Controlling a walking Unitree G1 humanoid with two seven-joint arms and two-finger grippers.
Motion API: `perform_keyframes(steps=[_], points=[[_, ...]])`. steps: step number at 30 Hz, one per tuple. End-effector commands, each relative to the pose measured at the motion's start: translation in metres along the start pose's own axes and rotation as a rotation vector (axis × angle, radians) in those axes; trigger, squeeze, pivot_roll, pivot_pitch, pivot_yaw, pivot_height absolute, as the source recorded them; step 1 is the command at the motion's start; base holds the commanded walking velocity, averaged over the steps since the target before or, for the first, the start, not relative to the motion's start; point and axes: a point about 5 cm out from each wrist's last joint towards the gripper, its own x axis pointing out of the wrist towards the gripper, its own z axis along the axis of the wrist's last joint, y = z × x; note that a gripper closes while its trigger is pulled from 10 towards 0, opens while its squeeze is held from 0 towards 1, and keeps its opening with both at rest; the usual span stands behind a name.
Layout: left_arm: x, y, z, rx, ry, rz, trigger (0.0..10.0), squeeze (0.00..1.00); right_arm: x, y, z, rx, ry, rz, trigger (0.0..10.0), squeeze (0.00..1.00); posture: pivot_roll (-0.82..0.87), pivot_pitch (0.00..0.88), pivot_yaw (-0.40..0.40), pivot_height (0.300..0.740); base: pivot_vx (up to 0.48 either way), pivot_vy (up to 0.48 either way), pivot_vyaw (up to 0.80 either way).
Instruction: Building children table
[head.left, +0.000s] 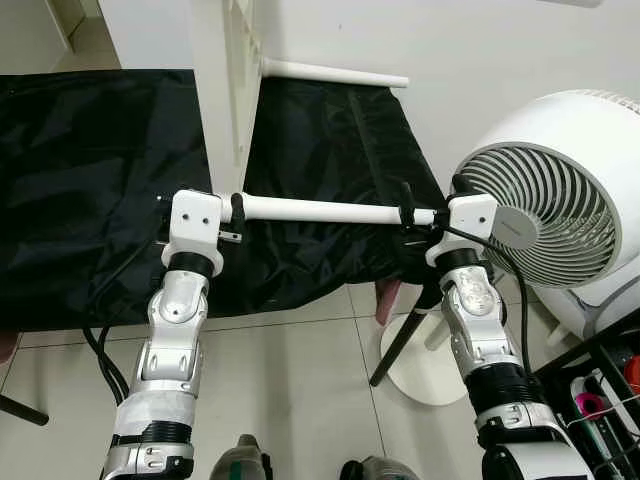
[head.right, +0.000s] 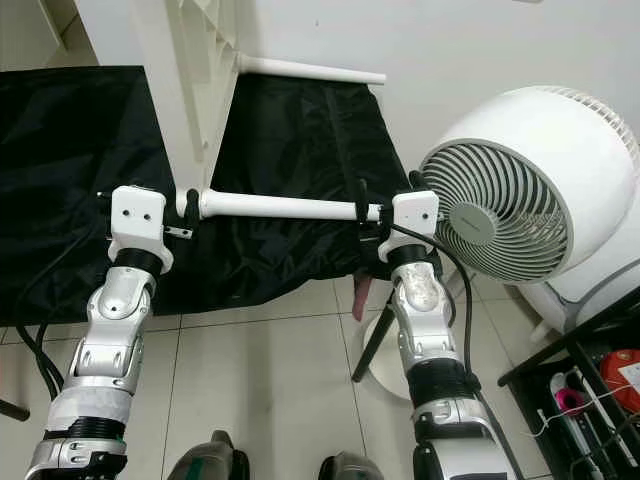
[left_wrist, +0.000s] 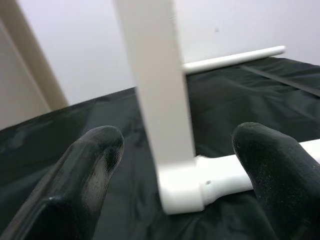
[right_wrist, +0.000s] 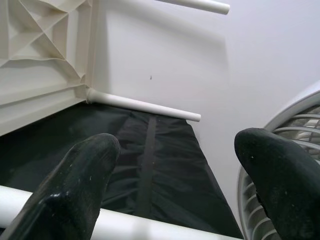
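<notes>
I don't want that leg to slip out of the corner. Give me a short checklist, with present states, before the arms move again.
1. White leg seated at tabletop corner: ok; its end meets the corner.
2. Left gripper astride the joint: ok.
3. Right gripper straddling the leg's far end: ok.
4. Firm grip on leg: cannot tell.
5. Other leg already fitted: ok.
6. Fan close beside right arm: not ok.

A room in a home.
Pale tiled floor (head.left: 300, 370) at the bottom, round white pedestal fan (head.left: 555, 205) at right, plain white wall (head.left: 480, 50) above.
</notes>
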Motion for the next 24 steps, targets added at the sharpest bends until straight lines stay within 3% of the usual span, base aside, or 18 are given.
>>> perform_keyframes(steps=[1, 10, 12, 14, 24], points=[[-0.002, -0.001, 0.004, 0.014, -0.026, -0.027, 10.0, 0.0, 0.002, -0.004, 0.0, -0.002, -0.004, -0.015, 10.0, 0.0, 0.08, 0.0, -0.016, 0.74, 0.0, 0.0, 0.0], [0.003, 0.004, 0.012, 0.006, -0.041, -0.032, 10.0, 0.0, 0.012, -0.003, 0.01, -0.003, -0.034, 0.032, 10.0, 0.0, 0.08, 0.0, -0.019, 0.74, 0.0, 0.0, 0.0], [0.002, 0.006, 0.016, -0.031, -0.028, -0.016, 10.0, 0.0, 0.014, 0.001, 0.016, 0.0, -0.05, 0.075, 10.0, 0.0, 0.07, 0.025, -0.027, 0.74, 0.0, 0.0, 0.0], [0.001, 0.01, 0.024, -0.138, -0.031, -0.01, 10.0, 0.0, 0.016, 0.001, 0.02, 0.003, -0.058, 0.09, 10.0, 0.0, 0.07, 0.085, -0.038, 0.74, 0.0, 0.0, 0.0], [-0.003, 0.014, 0.032, -0.184, -0.018, 0.01, 10.0, 0.0, 0.024, -0.005, 0.032, 0.003, -0.081, 0.093, 10.0, 0.0, 0.07, 0.114, -0.063, 0.74, 0.0, 0.0, 0.0]])
